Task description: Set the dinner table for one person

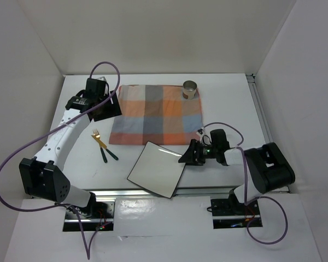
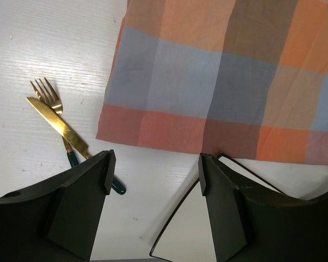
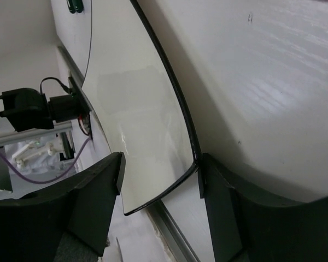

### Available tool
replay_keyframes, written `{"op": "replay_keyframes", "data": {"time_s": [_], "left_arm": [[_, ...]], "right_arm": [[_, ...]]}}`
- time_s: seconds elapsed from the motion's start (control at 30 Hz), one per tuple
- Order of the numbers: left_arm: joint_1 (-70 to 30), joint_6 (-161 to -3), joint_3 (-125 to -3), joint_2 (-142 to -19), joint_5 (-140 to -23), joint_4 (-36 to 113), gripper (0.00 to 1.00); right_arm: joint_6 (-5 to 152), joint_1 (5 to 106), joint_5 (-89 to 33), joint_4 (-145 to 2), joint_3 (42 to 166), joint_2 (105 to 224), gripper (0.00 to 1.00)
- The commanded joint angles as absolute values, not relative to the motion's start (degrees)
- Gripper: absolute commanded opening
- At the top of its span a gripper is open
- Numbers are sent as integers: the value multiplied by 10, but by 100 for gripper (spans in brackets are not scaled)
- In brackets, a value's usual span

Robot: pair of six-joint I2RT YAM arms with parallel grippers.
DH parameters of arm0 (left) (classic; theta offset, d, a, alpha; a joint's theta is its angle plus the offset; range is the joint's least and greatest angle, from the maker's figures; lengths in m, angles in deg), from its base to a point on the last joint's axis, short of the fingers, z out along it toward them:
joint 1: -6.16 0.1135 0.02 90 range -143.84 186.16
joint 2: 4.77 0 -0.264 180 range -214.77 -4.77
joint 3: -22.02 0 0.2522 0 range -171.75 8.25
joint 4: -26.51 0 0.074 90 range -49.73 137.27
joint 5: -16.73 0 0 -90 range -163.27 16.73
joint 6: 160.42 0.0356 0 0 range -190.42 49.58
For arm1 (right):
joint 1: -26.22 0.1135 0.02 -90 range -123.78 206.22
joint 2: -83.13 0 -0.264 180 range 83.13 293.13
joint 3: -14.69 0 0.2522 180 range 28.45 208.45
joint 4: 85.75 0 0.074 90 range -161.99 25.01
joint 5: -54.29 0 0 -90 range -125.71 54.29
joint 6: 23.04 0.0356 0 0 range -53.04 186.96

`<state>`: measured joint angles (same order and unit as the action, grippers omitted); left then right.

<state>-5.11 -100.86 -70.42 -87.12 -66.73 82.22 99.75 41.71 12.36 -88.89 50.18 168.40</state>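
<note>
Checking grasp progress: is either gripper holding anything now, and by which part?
Nothing is held. The right gripper is open, a corner of the white plate between its fingers, not clamped; the left gripper is open and empty.

White dinner table: cloth; plate; fork; knife

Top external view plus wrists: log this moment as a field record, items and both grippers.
checked cloth: flat on the dinner table
metal cup: on the cloth's far right corner
white square plate: at the cloth's near edge
gold fork and knife: crossed, left of the cloth
left gripper: open, empty, over the cloth's left side
right gripper: open, astride the plate's right corner
</note>
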Motion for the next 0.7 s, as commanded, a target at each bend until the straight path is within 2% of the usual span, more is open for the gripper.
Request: {"op": "replay_keyframes", "data": {"time_s": [0.0,0.3,0.43,0.57,0.6,0.67], "left_arm": [[-47,-1015,-726,-872,-675,815,79],[-47,-1015,-726,-872,-675,815,79],[-47,-1015,-726,-872,-675,815,79],[-47,-1015,-726,-877,-675,815,79],[-47,-1015,-726,-877,-680,815,79],[-47,-1015,-726,-877,-680,815,79]], "right_arm": [[979,415,119,-925,515,1715,67],[990,415,125,-941,531,1758,61],[1004,415,131,-963,531,1780,51],[1004,415,125,-958,531,1774,36],[1004,415,125,-958,531,1773,23],[1010,415,125,-958,531,1759,14]]}}
